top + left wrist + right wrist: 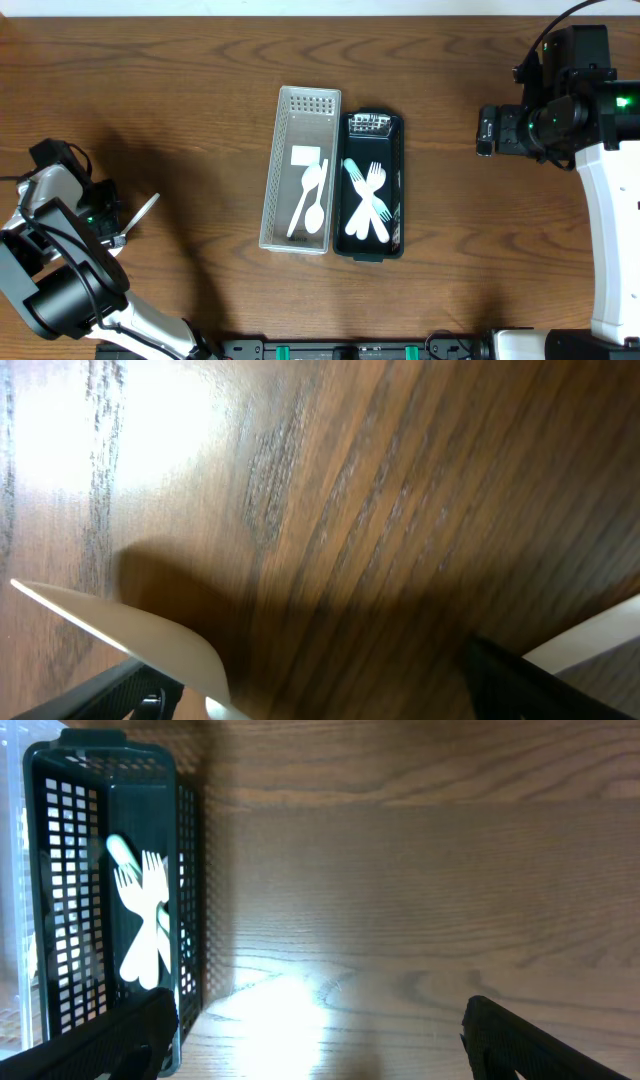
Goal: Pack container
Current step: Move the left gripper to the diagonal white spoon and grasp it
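Note:
A pale grey slotted container (270, 215) at the table's centre holds two white spoons (309, 200). Beside it on the right, a black slotted container (398, 150) holds several white forks (368, 200); the forks also show in the right wrist view (145, 915). A white plastic utensil (146, 211) lies on the wood at the far left. My left gripper (112, 235) is at its near end. In the left wrist view the gripper (310, 685) is open, and the utensil (130, 630) lies by the left finger. My right gripper (486, 130) is open and empty, right of the black container (190, 870).
Bare wooden table surrounds both containers. A pale strip (590, 630) shows beside the left gripper's right finger; I cannot tell what it is. The right arm's white base (610, 220) stands along the right edge.

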You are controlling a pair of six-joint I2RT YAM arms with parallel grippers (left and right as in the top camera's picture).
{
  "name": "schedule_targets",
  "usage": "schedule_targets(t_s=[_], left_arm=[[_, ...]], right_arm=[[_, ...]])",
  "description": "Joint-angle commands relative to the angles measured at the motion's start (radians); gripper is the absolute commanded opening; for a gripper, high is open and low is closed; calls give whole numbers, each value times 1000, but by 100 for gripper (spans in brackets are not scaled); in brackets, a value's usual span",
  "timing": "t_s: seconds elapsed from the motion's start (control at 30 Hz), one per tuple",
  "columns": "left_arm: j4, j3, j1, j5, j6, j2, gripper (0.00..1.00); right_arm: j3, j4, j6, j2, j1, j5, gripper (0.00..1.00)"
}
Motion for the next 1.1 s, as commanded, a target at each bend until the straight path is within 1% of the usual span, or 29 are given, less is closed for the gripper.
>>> schedule_targets(t_s=[0.0, 0.1, 0.23, 0.27, 0.33, 0.37, 0.43, 0.6, 0.7, 0.73, 0.8, 0.83, 0.87, 1.0, 1.07], left_arm=[[7, -70, -4, 163, 54, 85, 88], [-2, -70, -4, 206, 55, 85, 88], [-32, -70, -4, 252, 54, 85, 74], [-37, -70, -4, 254, 54, 85, 70], [-50, -70, -4, 254, 54, 85, 58], [-56, -70, -4, 254, 54, 85, 48], [-61, -70, -4, 254, 54, 85, 35], [-64, -70, -4, 254, 54, 85, 20], [-65, -70, -4, 254, 54, 85, 19], [-66, -70, -4, 254, 54, 85, 14], [-68, -70, -4, 254, 55, 85, 12], [-69, -70, -4, 253, 55, 85, 8], [-69, -70, -4, 254, 55, 85, 6], [-67, -69, -4, 253, 81, 85, 6], [-56, -67, -4, 253, 126, 84, 6]], right_arm=[[-6, 3, -10, 0, -4, -3, 94], [-6, 3, -10, 0, -4, -3, 94], [-6, 3, -10, 0, -4, -3, 94], [-6, 3, -10, 0, -4, -3, 94], [-6, 3, -10, 0, -4, -3, 94], [-6, 3, -10, 0, -4, -3, 94], [-6, 3, -10, 0, -4, -3, 95], [-6, 2, -10, 0, -4, -3, 94], [-6, 2, -10, 0, -4, -3, 94], [-6, 2, -10, 0, -4, -3, 94], [-6, 2, -10, 0, -4, -3, 94], [-6, 2, -10, 0, -4, -3, 94], [-6, 2, -10, 0, -4, -3, 94], [-6, 2, -10, 0, -4, -3, 94], [-6, 2, -10, 0, -4, -3, 94]])
